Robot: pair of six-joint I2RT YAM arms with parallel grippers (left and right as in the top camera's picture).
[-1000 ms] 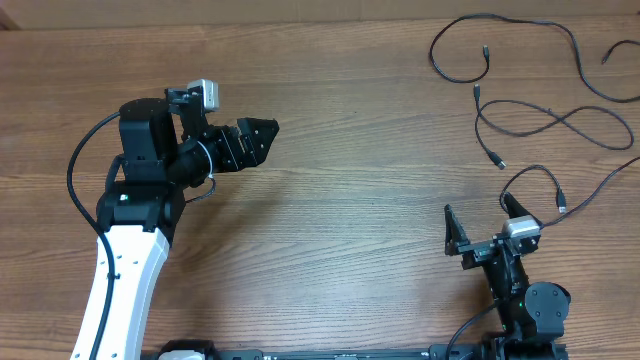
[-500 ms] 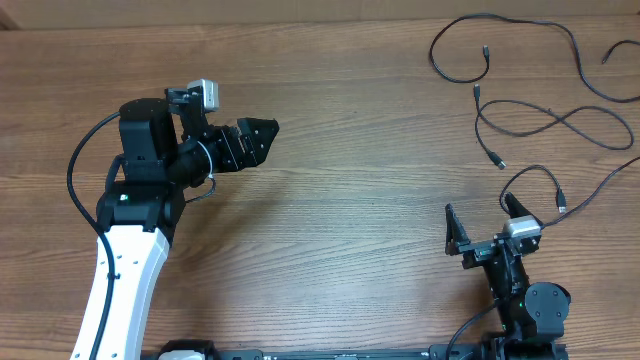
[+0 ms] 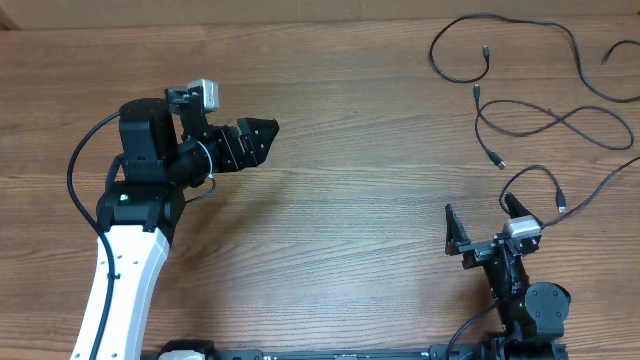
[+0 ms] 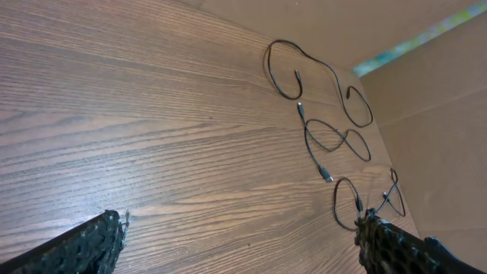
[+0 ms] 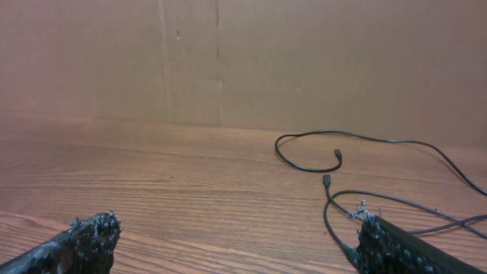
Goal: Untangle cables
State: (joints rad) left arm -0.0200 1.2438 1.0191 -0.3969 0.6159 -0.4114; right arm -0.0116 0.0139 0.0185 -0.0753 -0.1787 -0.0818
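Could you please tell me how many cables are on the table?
3, all at the right: a long cable at the far edge, a figure-eight cable nearer, a looped cable by the right gripper. A short strand running off frame is the long cable's other end.

No legible text, label, brand, number or sign was found in any view, whether on the arms, the cables or the surface.

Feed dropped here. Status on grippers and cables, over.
Left gripper open, empty, far from the cables. Right gripper open, empty, nearest loop just beyond it. Cables lie in loose strands, far right. No obstruction seen.
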